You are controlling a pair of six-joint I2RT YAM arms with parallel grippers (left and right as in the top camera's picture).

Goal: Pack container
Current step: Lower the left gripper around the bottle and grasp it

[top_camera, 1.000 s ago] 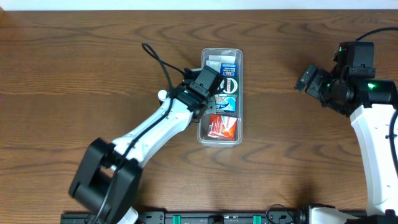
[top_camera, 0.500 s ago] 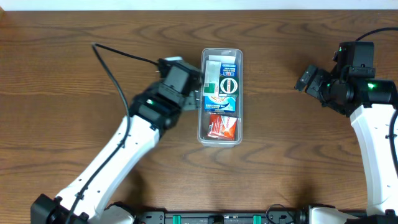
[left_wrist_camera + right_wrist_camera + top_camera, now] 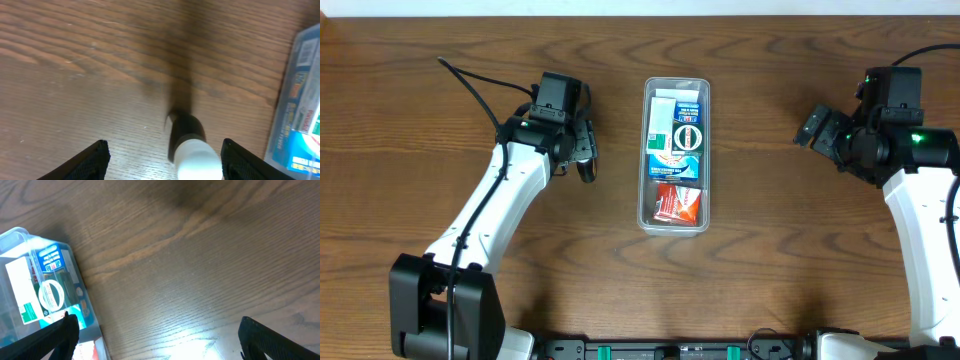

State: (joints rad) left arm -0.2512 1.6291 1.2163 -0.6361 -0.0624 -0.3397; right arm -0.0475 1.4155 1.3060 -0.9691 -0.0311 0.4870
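Observation:
The container [image 3: 644, 170] is a clear, long tub in the middle of the table, holding several small packets: white-green at the far end, blue in the middle, red [image 3: 677, 203] at the near end. My left gripper [image 3: 584, 152] is open and empty, a short way left of the tub. In the left wrist view its jaws [image 3: 162, 161] hang over a dark stub with a white end, with the container [image 3: 276, 135] at the right edge. My right gripper [image 3: 816, 128] is open and empty, far right of the tub. In the right wrist view its jaws [image 3: 160, 345] are over wood, with the container [image 3: 15, 234] at the left.
A dark stub with a white rounded end [image 3: 196, 156] shows between the left fingers; I cannot tell what it is. A black cable [image 3: 480, 95] runs off the left arm. The wooden table [image 3: 770, 250] lies all around the tub.
My left gripper has pulled out from over the container and swung left and back, empty. The right arm and the packets have not moved.

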